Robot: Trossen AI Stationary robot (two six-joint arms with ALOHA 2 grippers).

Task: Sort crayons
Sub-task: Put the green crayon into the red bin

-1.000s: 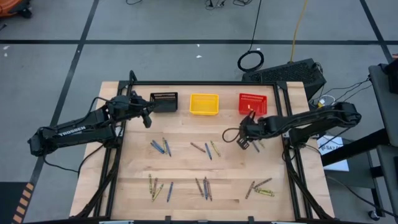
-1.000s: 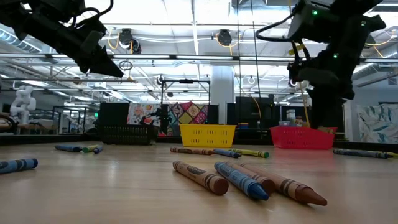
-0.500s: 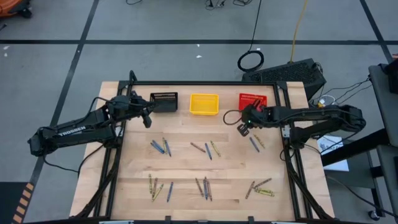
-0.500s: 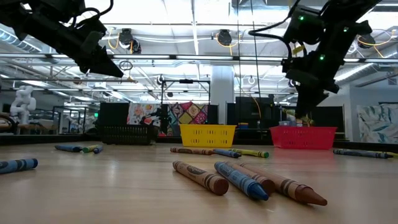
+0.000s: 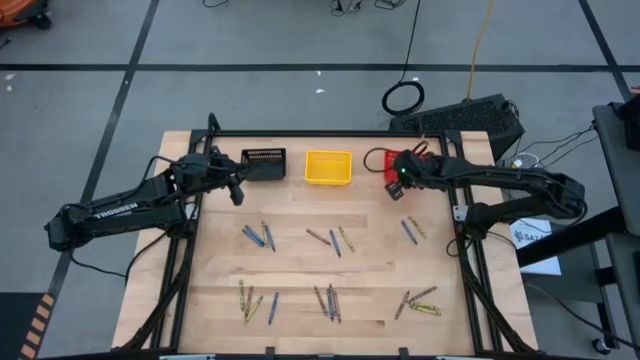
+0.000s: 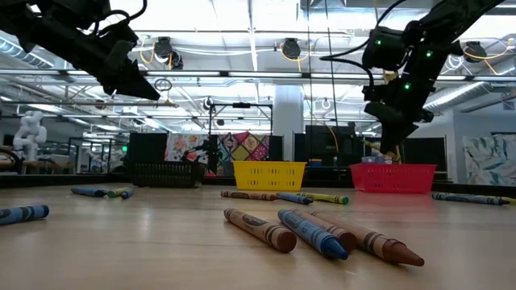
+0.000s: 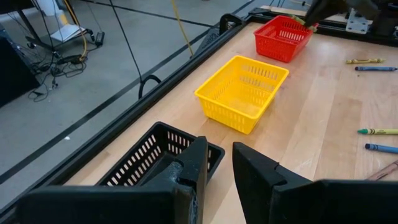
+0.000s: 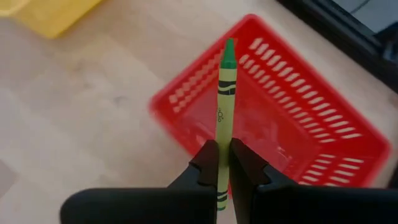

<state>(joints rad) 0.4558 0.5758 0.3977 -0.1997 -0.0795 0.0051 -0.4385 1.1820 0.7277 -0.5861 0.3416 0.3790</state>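
Note:
My right gripper (image 5: pixel 397 186) (image 8: pixel 222 163) is shut on a green crayon (image 8: pixel 224 93), above the red basket (image 8: pixel 292 130) (image 5: pixel 415 158) at the far right. My left gripper (image 5: pixel 237 191) (image 7: pixel 219 167) hangs open with nothing between its fingers, above the near side of the black basket (image 5: pixel 264 163) (image 7: pixel 146 158). A yellow basket (image 5: pixel 328 167) stands between the two. Other crayons lie flat on the table in loose groups (image 5: pixel 258 236) (image 5: pixel 332 240) (image 5: pixel 410 229) (image 5: pixel 327 300). My right gripper pinches the crayon between its two fingers, on the wrapped shaft near the blunt end (image 8: pixel 222 152). The fingers slant down from the table's right and lie along the crayon. Its pointed tip (image 8: pixel 229 46) sticks out ahead, clear over the red basket.
More crayons lie near the front edge (image 5: pixel 258 303) (image 5: pixel 420 302). A black frame rail (image 5: pixel 330 133) runs along the table's far edge behind the baskets. Bare wood lies between the baskets and the crayon groups.
My right gripper, still shut, has gone from the crayon group at the table's right toward the far edge, rising a little and turning, and now hangs over the red basket.

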